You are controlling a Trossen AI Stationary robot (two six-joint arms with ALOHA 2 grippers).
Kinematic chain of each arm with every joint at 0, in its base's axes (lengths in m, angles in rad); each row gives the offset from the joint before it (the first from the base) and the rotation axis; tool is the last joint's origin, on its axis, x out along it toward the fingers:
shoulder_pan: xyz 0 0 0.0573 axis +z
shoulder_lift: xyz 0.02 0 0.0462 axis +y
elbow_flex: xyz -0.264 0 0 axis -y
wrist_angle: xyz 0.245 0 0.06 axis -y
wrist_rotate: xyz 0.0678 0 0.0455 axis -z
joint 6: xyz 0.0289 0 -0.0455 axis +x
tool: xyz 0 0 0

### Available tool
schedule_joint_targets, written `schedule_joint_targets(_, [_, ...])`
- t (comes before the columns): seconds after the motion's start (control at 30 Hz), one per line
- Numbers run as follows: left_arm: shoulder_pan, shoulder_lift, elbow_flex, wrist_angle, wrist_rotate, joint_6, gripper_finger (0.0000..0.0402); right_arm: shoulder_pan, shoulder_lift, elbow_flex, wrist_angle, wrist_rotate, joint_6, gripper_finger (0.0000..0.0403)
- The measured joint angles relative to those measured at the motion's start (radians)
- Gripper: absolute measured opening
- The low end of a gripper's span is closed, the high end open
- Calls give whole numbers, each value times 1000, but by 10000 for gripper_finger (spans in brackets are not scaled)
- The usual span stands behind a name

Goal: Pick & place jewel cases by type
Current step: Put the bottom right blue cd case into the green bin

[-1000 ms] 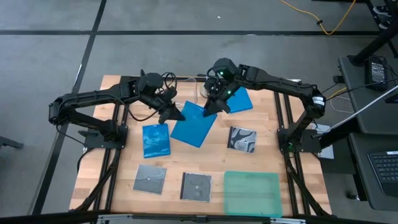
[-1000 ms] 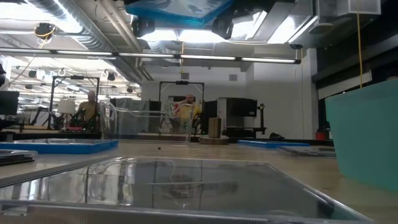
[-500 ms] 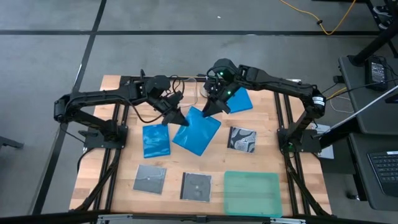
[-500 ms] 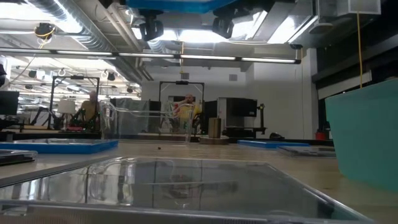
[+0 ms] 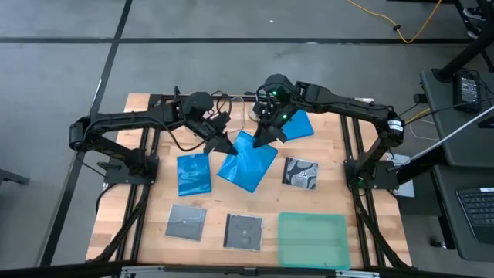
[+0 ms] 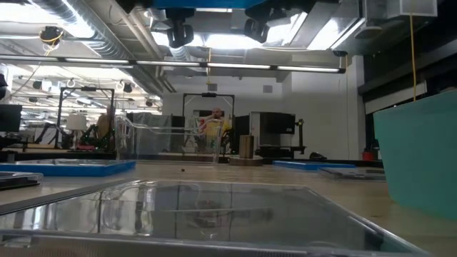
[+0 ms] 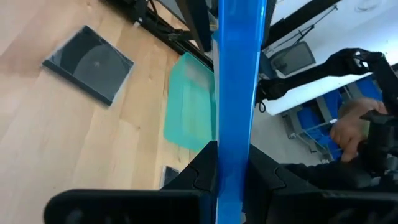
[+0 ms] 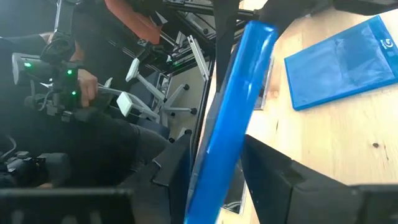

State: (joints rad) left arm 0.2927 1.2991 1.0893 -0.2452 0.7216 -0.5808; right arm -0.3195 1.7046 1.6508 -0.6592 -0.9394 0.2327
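One bright blue jewel case (image 5: 248,161) hangs in the air over the table's middle, held by my left gripper. My left gripper (image 5: 225,147) is at its left side and my right gripper (image 5: 260,138) at its far side, only the left one shut on it. In the low view the case (image 6: 214,3) shows only at the top of the picture, well above the table. A second blue case (image 5: 193,174) lies flat left of it and a third (image 5: 298,123) lies under my right arm. Three grey-black cases (image 5: 186,222) (image 5: 244,231) (image 5: 300,171) lie flat nearer. My left gripper pinches the blue case's left corner (image 5: 229,151) between its two fingers (image 7: 202,171), coming from the table's left and slanting down. The case runs edge-on (image 7: 236,93) between the fingers and is lifted clear. My right gripper has the case's far edge (image 5: 257,142) between its two open fingers (image 8: 273,177), coming from the far side and slanting down. The case shows edge-on (image 8: 231,118) between them, clear of the table.
A teal-green tray (image 5: 312,239) sits at the near right corner of the table. A clear tub (image 6: 143,139) stands toward the far edge in the low view. People stand in the room beyond the table.
My left gripper has moved toward the table's right and slightly nearer, still shut on the blue case. The case has shifted a little to the right and nearer and turned slightly. My right gripper has stayed nearly in place.
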Motion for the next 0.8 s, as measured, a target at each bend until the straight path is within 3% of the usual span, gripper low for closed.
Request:
schedule_joint_targets(0.17, [14,0,0,13,-22,0,31,8,0,0,-6,3,3,131])
schedule_joint_targets(0.4, [15,-1,0,16,-24,23,31,6,0,-1,-17,23,33,48])
schedule_joint_targets(0.8, [29,-18,0,-1,1,23,49,7,-5,2,-55,100,17,48])
